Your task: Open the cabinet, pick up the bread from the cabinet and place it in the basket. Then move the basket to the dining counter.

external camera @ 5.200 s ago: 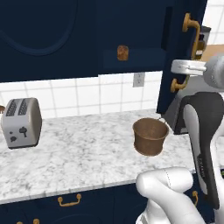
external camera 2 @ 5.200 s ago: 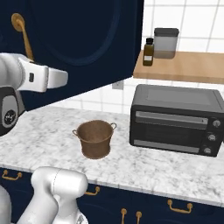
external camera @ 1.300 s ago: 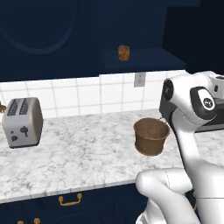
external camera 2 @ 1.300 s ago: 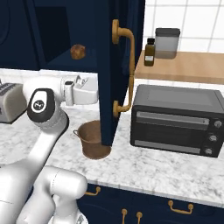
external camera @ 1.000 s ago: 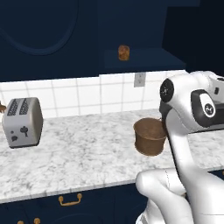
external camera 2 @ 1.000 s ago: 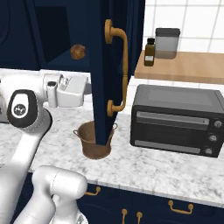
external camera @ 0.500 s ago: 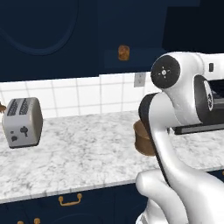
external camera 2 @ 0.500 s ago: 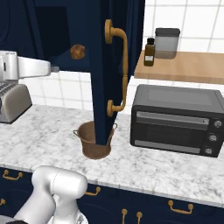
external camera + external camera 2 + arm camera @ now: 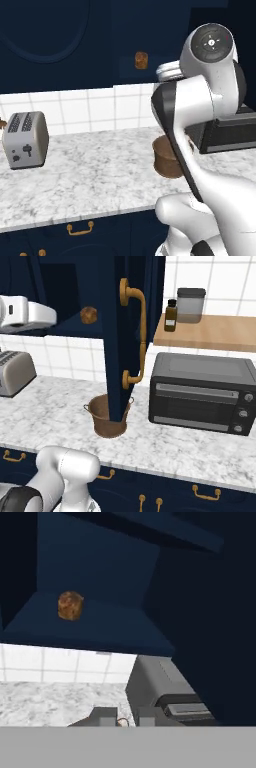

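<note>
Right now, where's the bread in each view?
Left base view: bread upper middle, on the open cabinet's shelf.
Right base view: upper left, left of the open door.
Hand view: upper left, on the shelf.
Shared landmark: the navy shelf under it.

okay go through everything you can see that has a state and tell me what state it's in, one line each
cabinet: door swung open, shelf exposed.
bread: sitting on the cabinet shelf, untouched.
basket: upright on the marble worktop, nothing visible inside, partly behind the open door.
toaster oven: door closed.
toaster: slots empty.
gripper: holding nothing; whether the jaws are open is unclear.
</note>
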You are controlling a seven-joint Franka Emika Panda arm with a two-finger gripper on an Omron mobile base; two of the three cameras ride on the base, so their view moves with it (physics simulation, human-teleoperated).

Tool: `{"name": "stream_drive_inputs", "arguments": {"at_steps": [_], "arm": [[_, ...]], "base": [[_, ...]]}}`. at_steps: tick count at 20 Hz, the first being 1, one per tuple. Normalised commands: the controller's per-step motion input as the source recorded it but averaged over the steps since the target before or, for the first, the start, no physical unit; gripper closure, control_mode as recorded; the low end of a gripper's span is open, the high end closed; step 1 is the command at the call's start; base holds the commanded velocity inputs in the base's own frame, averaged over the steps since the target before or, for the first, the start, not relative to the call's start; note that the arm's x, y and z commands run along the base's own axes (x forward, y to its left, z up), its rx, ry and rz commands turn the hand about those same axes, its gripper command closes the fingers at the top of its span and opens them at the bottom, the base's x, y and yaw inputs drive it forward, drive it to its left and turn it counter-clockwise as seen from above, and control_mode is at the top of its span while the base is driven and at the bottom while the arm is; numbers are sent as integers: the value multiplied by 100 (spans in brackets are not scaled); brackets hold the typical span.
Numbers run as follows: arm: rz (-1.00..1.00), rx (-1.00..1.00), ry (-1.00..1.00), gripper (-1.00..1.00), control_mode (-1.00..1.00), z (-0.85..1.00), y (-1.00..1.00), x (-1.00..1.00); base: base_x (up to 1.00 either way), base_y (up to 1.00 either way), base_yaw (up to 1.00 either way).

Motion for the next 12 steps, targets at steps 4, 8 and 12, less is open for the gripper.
{"name": "stream_drive_inputs", "arguments": {"at_steps": [4,8,12], "arm": [[20,33,2,-100,-100,-7,29,62],[8,19,18,-100,-100,0,19,64],[10,11,19,-100,-100,-1,6,65]], "base": [[0,0,0],[0,0,0],[0,0,0]]}}
